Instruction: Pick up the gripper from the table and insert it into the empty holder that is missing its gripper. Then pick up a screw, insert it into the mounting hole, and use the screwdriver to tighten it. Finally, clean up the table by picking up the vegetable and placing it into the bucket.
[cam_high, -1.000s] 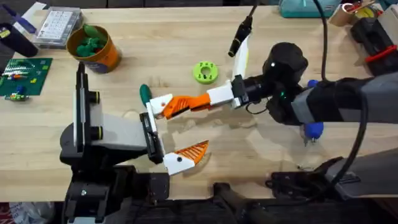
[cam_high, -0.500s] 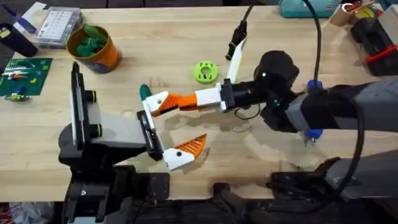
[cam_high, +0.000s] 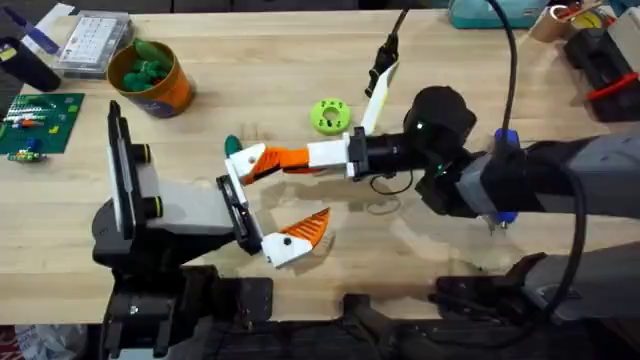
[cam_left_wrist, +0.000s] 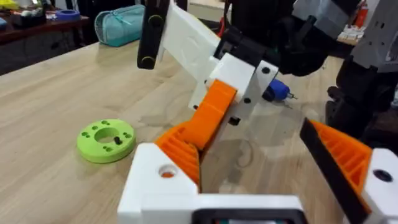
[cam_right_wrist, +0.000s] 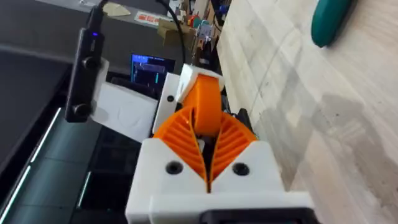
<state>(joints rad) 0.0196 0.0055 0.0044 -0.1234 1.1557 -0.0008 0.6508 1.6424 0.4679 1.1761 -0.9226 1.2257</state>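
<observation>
Right hand (cam_high: 325, 157) pushed farther out toward the holder (cam_high: 236, 207), carrying the gripper (cam_high: 270, 160), white base now nearer the plate's top. Holder nudged slightly away.

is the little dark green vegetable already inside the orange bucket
No, the vegetable lies on the table beside the holder, far from the bucket.

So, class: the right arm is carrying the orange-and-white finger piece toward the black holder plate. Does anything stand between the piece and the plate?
Nothing visible does. The right gripper holds the gripper with its white base right at the holder. The vegetable lies just beyond, beside the path.
</observation>
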